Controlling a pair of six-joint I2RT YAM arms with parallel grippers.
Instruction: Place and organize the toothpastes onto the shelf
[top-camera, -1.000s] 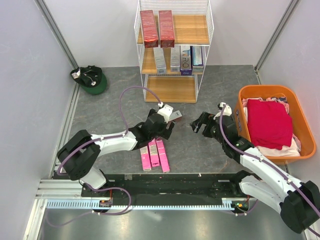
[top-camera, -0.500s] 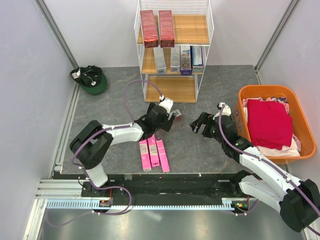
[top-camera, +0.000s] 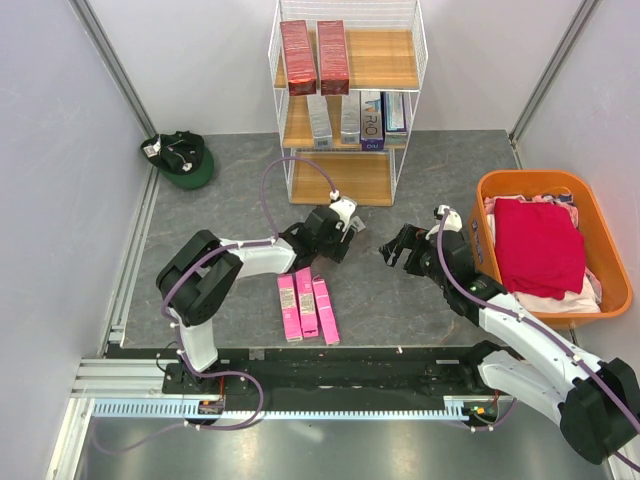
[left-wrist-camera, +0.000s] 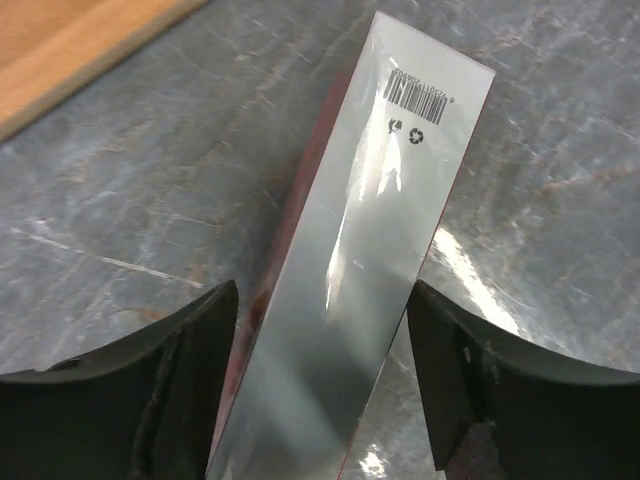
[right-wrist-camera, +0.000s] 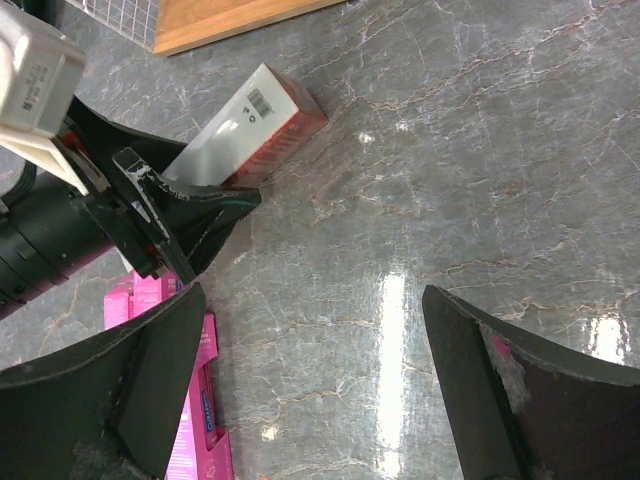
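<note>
Between left claw (left-wrist-camera: 322, 312) fingers: dark red toothpaste box (left-wrist-camera: 392, 215) flat on table (left-wrist-camera: 150, 190).

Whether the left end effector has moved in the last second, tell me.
Yes. The left end effector shifted rightward in the top view and slightly nearer the shelf.

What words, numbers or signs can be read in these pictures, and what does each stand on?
"RO": big letters on a silver and purple toothpaste box on the shelf; the rest is too small to read.
Barcode, its digits too small to read, with a recycling sign below it: on the silver face of the dark red toothpaste box.
Pink toothpaste boxes: print too blurred to read.
</note>
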